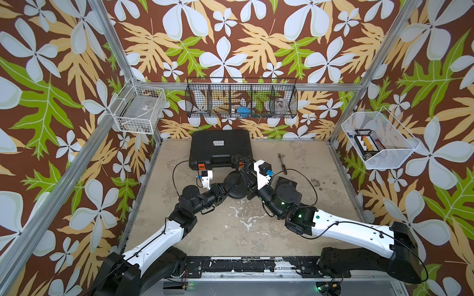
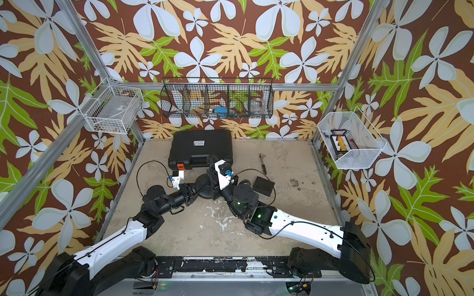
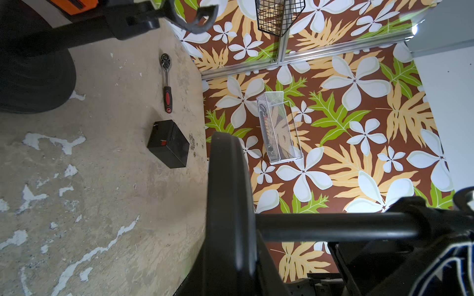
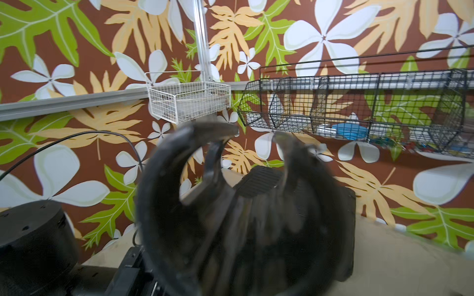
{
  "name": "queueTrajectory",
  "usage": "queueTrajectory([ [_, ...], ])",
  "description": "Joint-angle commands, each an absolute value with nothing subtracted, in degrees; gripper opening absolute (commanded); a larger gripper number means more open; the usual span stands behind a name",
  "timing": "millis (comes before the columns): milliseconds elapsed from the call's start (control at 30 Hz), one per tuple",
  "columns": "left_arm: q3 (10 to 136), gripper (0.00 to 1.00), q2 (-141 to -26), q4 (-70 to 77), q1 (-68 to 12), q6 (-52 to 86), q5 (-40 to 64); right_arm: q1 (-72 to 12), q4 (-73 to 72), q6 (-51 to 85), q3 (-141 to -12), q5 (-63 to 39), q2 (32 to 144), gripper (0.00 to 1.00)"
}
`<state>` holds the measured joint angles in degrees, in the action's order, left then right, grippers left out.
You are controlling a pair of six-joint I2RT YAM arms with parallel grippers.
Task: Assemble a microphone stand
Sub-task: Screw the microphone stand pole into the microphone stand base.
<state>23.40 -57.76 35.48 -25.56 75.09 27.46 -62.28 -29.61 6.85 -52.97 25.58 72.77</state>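
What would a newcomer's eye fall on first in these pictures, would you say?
Probably the loud floral wallpaper of white flowers and green and tan leaves on brown, covering every visible wall. Next, the white-and-black left arm and right arm, which meet mid-table over a round black stand base. Behind them a black hard plastic case lies at the rear of the worn beige table.
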Motion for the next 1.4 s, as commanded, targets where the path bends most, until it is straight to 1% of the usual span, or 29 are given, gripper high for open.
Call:
queueTrajectory([
  [0,23.8,0.0,-58.4,38.6,-25.4,76.1,23.4,-62.3,-27.6,5.2,-54.8,31.5,73.9,0.28],
  [33,23.8,0.0,-58.9,38.9,-25.4,76.6,23.2,-62.0,-26.1,4.6,-55.7,28.1,74.2,0.47],
  [67,23.8,0.0,-59.4,39.5,-25.4,77.4,23.0,-61.2,-24.6,3.9,-56.6,23.8,74.4,0.6],
  [100,23.9,0.0,-60.0,39.9,-25.4,78.2,22.8,-60.1,-23.8,3.5,-56.9,19.1,74.3,0.68],
  [133,24.0,0.0,-60.6,40.3,-25.2,79.2,22.8,-58.4,-23.4,3.5,-56.8,12.1,73.8,0.72],
  [167,24.3,0.0,-61.4,40.4,-24.6,80.2,23.4,-56.4,-23.5,3.8,-56.3,5.9,73.1,0.74],
  [233,24.9,0.0,-63.2,42.6,-23.5,82.2,25.3,-52.7,-23.4,3.6,-55.0,-6.1,71.3,0.75],
  [367,25.9,0.0,-65.3,44.6,-22.2,84.2,27.9,-45.3,-21.2,1.3,-53.1,-25.2,68.4,0.77],
  [433,26.5,0.0,-65.6,44.5,-21.9,84.1,29.3,-40.5,-20.6,1.1,-53.0,-35.3,68.4,0.75],
  [533,27.0,0.0,-65.9,43.6,-21.9,83.8,32.5,-34.3,-24.1,4.3,-52.1,-46.5,69.1,0.68],
  [567,26.9,0.0,-66.0,43.4,-21.9,84.1,33.4,-32.9,-24.9,5.2,-52.2,-48.8,69.4,0.68],
  [733,25.6,0.0,-66.1,44.3,-21.8,85.9,38.6,-29.4,-24.9,5.2,-55.3,-54.3,72.4,0.66],
  [833,25.7,0.0,-66.1,44.6,-21.8,85.5,40.9,-29.4,-22.3,2.9,-58.4,-56.4,75.0,0.65],
  [933,27.2,0.0,-67.6,43.2,-21.8,85.5,45.2,-29.4,-22.7,2.5,-60.3,-58.2,77.2,0.62],
  [1067,26.7,0.0,-69.0,47.8,-21.8,88.3,48.2,-29.4,-22.2,2.6,-63.6,-58.5,80.2,0.6],
  [1167,26.9,0.0,-69.1,47.7,-21.8,87.8,48.8,-29.4,-21.5,2.8,-65.9,-59.0,82.3,0.52],
  [1267,26.6,0.0,-69.3,48.1,-21.8,87.8,49.1,-29.4,-21.9,3.2,-66.2,-59.7,83.3,0.42],
  [1367,26.9,0.0,-69.7,48.4,-21.8,87.8,48.9,-29.4,-24.7,4.2,-64.5,-59.4,82.9,0.27],
])
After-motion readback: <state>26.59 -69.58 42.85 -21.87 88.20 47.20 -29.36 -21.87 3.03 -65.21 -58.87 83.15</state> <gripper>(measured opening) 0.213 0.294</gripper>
